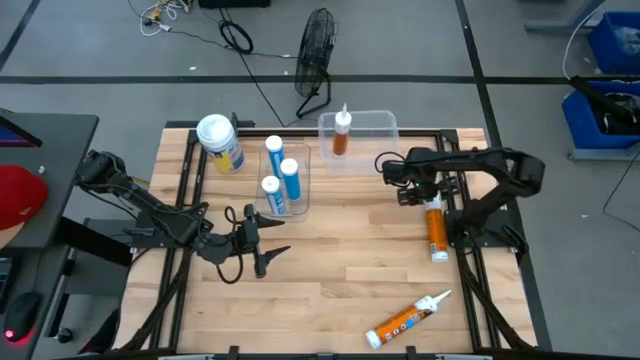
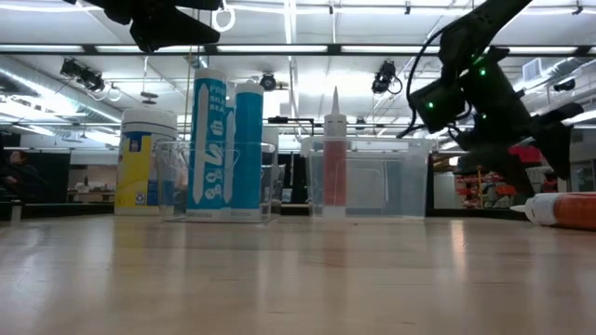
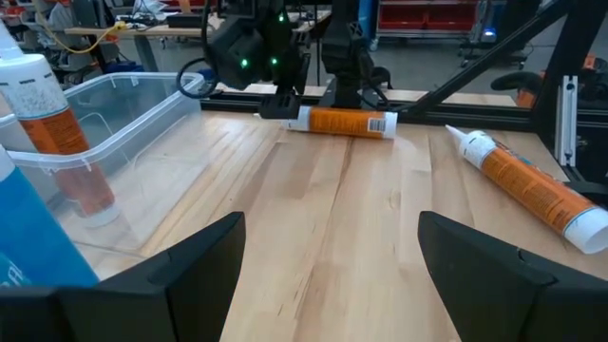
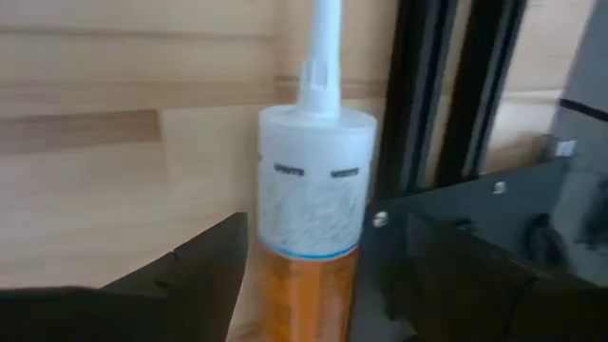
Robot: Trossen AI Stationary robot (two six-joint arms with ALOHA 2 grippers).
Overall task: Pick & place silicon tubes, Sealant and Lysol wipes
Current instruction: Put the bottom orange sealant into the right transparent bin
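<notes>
On the desk's (image 1: 330,250) far left stands the wipes canister (image 1: 221,143), upright, white lid up, just outside the left bin (image 1: 300,180). That clear bin holds three blue tubes (image 1: 283,175) standing on end with white caps up. The canister is well apart from both tools.

The left tool (image 1: 262,243) hovers over the desk nearer the front edge than the left bin, its fingers spread wide with nothing between them. In its wrist view the fingers (image 3: 204,256) frame bare wood; the blue tubes and the bins lie off to one side, and the sealant tubes lie far ahead.

Toward the middle of the far edge sits the right bin (image 1: 375,125), clear, with one orange sealant tube (image 1: 342,132) standing in it, nozzle up.

The right tool (image 1: 418,195) is at the desk's right side, over the nozzle end of a lying sealant tube (image 1: 437,230). Its fingers are open and straddle the tube's white shoulder in the wrist view (image 4: 309,190); whether they touch the tube cannot be told. The tube lies flat along the right frame rail, nozzle pointing to the far edge.

A third sealant tube (image 1: 405,322) lies near the front right, slanted, nozzle toward the right, well apart from either tool.
</notes>
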